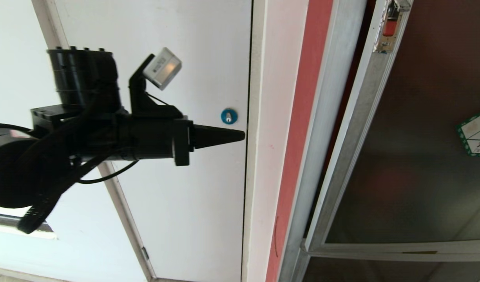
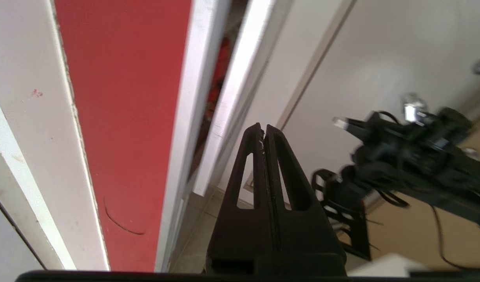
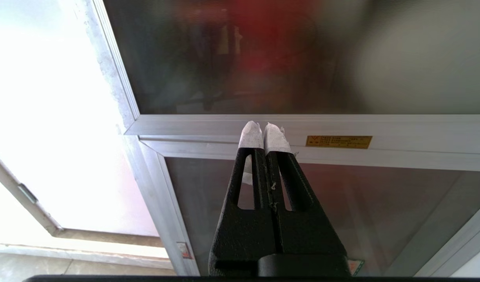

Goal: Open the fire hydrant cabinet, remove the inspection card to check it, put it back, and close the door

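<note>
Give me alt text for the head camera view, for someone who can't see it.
The robot's left gripper, fingers shut, points level across a plain white door toward the fire hydrant cabinet. The cabinet's dark glass door stands slightly ajar, a green-bordered sticker at its right edge.

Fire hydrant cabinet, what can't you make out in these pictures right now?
- Inspection card: in no view.
- Cabinet interior: only a dark sliver behind the ajar door in the head view; blurred red behind tinted glass in the right wrist view.
- Green-bordered sticker: cut off by the head view's edge.
- Yellow label: print too small.
</note>
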Controlling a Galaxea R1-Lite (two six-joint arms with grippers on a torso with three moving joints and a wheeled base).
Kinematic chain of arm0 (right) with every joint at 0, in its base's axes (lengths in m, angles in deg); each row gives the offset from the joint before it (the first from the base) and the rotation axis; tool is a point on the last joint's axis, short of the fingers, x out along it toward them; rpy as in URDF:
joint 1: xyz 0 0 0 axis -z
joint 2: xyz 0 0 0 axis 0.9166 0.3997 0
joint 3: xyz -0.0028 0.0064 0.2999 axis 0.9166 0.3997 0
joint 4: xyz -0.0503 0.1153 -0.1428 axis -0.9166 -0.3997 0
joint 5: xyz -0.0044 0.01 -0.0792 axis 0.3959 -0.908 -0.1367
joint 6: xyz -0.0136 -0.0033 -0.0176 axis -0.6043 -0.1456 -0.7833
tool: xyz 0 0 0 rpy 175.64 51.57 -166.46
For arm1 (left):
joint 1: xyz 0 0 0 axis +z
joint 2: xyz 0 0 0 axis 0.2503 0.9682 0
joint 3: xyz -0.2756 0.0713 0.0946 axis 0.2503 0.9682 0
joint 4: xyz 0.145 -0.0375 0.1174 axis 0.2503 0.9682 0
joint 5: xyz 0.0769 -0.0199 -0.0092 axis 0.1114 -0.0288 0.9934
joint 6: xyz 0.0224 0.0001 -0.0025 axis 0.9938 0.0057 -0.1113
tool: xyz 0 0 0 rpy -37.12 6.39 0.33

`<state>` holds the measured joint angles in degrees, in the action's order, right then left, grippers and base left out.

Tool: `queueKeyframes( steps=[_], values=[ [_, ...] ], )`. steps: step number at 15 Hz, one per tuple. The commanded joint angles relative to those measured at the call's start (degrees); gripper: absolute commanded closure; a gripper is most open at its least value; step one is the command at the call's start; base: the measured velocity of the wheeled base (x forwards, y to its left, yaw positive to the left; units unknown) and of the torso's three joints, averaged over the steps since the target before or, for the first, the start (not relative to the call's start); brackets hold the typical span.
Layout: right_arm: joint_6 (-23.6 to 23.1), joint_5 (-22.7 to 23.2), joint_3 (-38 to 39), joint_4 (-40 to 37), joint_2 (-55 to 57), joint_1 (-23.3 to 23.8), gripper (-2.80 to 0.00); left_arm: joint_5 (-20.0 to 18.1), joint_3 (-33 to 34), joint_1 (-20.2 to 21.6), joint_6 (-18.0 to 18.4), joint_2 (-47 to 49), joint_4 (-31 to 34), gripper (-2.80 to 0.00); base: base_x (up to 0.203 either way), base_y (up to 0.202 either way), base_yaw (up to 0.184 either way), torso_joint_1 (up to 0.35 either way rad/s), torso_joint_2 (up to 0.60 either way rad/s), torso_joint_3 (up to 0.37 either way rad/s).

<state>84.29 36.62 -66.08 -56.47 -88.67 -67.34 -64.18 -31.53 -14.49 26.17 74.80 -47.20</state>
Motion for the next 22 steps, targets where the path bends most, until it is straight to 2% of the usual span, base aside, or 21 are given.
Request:
queueKeyframes(
  steps=[1,5,9,16,22],
  values=[
    [0.00,-0.02,0.09,0.02,0.09,-0.06,0.00,3.12,-3.96,-3.12,-0.02,7.81,-0.25,0.00,0.000,0.000,0.000,0.000,0.00,0.000],
    [0.00,-0.02,0.09,0.02,0.09,0.02,0.00,9.53,-9.59,-8.77,0.10,14.16,0.02,0.00,0.000,0.000,0.000,0.000,0.00,0.000],
    [0.00,-0.02,0.09,0.02,0.09,0.02,0.00,14.98,-13.77,-11.88,2.02,19.22,0.23,0.00,0.000,0.000,0.000,0.000,0.00,0.000],
    [0.00,-0.02,0.09,0.02,0.09,-0.04,0.00,15.61,-16.56,-15.38,2.70,21.57,0.48,0.00,0.000,0.000,0.000,0.000,0.00,0.000],
    [0.00,-0.07,0.09,0.02,0.09,0.02,0.00,20.78,-23.87,-15.74,4.29,28.41,0.57,0.00,0.000,0.000,0.000,0.000,0.00,0.000]
  ],
)
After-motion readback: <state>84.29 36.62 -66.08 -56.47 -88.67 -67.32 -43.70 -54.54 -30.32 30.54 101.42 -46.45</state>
